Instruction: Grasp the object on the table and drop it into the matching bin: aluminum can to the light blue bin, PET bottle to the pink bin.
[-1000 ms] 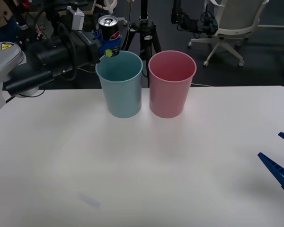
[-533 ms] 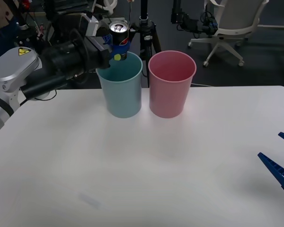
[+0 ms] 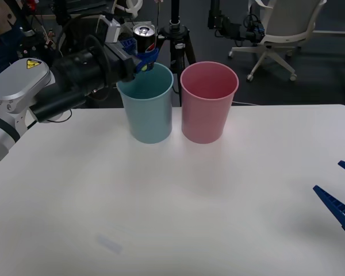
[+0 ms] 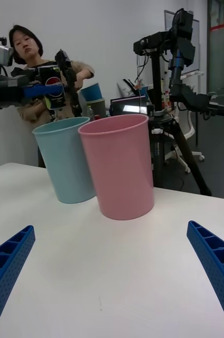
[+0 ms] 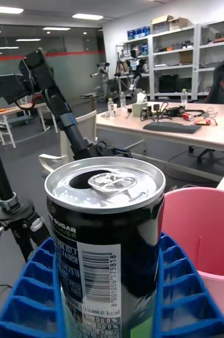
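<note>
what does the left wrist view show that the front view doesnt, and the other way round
Left wrist view: the barcode and fine print on the aluminum can, seen close up.

Front view: the light blue bin below the can, the white table, and the right hand low at the table's right edge.

Both: the can upright in the left hand, and the pink bin.

We see the aluminum can (image 5: 109, 248) cut off below, its lower body hidden between the left gripper's (image 5: 112, 296) fingers (image 5: 33, 290).
</note>
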You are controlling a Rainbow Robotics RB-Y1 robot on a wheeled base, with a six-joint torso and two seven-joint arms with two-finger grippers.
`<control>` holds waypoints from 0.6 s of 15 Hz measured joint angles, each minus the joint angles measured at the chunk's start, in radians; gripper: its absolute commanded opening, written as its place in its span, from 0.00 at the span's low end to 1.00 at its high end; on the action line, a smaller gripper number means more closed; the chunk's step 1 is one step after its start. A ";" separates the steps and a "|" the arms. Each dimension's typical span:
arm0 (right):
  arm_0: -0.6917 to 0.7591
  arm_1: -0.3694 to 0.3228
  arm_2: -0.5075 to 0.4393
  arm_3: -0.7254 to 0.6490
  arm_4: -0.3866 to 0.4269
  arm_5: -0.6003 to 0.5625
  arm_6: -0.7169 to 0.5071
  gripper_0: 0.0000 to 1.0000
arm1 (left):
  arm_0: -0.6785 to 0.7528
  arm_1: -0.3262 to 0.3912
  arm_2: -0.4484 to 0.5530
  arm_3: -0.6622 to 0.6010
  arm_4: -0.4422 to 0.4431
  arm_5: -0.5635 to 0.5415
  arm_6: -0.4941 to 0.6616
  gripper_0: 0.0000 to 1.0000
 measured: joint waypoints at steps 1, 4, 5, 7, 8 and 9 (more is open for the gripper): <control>0.000 0.000 0.000 0.000 0.000 0.000 0.000 1.00 | 0.000 0.000 0.000 0.001 0.001 0.003 0.000 1.00; 0.000 0.000 0.000 0.000 0.000 0.000 0.000 1.00 | 0.000 0.000 -0.001 0.001 0.010 0.003 0.001 1.00; 0.000 0.000 0.000 0.000 0.000 0.000 0.000 1.00 | 0.001 0.000 -0.001 0.001 0.014 0.004 0.001 1.00; 0.000 0.000 0.000 0.000 0.000 0.000 0.000 1.00 | 0.001 -0.001 -0.001 0.000 0.021 0.003 0.001 1.00; 0.000 0.000 0.000 0.000 0.000 0.000 0.000 1.00 | 0.001 -0.001 -0.001 0.000 0.023 0.002 0.002 1.00; 0.000 0.000 0.000 0.000 0.000 0.000 0.000 1.00 | 0.000 -0.001 -0.001 0.000 0.026 0.000 0.001 1.00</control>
